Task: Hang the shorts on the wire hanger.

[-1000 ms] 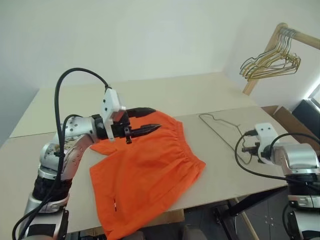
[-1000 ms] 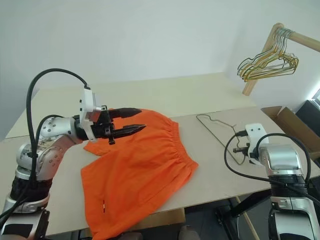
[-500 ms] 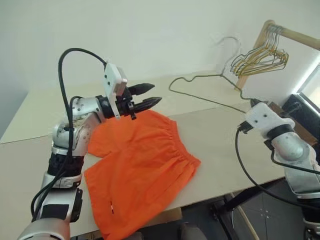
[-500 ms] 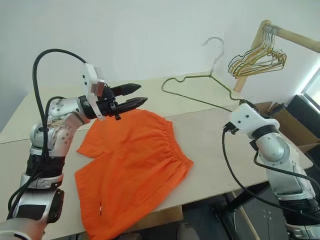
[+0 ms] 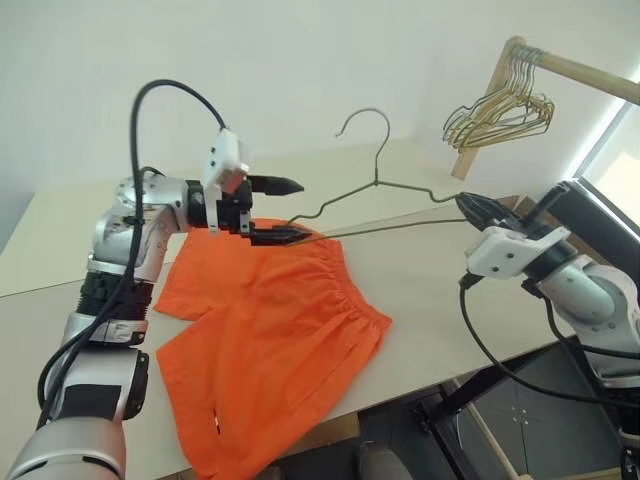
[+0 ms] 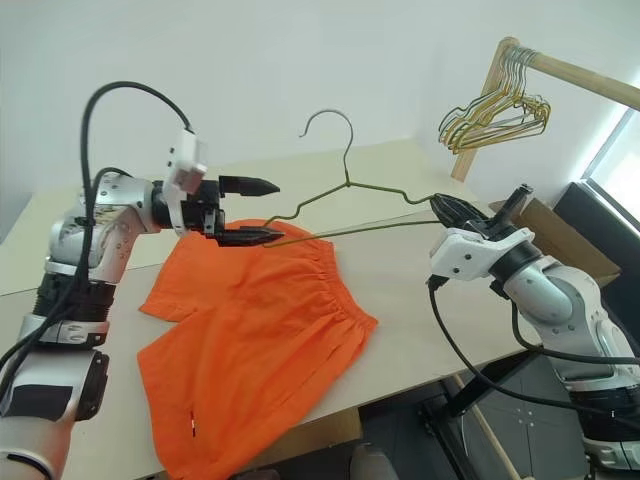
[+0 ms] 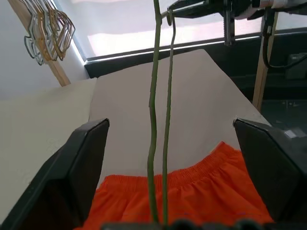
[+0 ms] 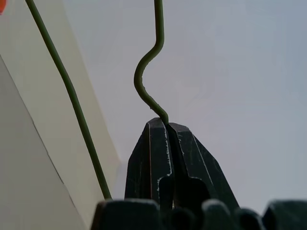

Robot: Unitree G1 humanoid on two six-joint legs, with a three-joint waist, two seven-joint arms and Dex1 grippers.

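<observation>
The orange shorts (image 5: 270, 340) lie spread flat on the beige table (image 5: 430, 290), waistband toward the far right. My right gripper (image 6: 445, 208) is shut on one corner of the wire hanger (image 6: 345, 185) and holds it in the air, hook up, above the table; the pinch shows up close in the right wrist view (image 8: 167, 125). The hanger's other corner reaches between the fingers of my left gripper (image 5: 303, 210), which stands wide open just above the shorts' far edge. In the left wrist view both hanger wires (image 7: 156, 120) run up the gap between the two fingers (image 7: 81, 167).
A bunch of gold wire hangers (image 5: 500, 105) hangs on a wooden rail (image 5: 570, 65) at the far right. A cardboard box (image 6: 545, 215) stands past the table's right end. The table's front edge runs close under the shorts.
My right gripper lifted the wire hanger off the table and swung it upright toward my left. My left gripper rose off the shorts and opened wide around the hanger's corner.
</observation>
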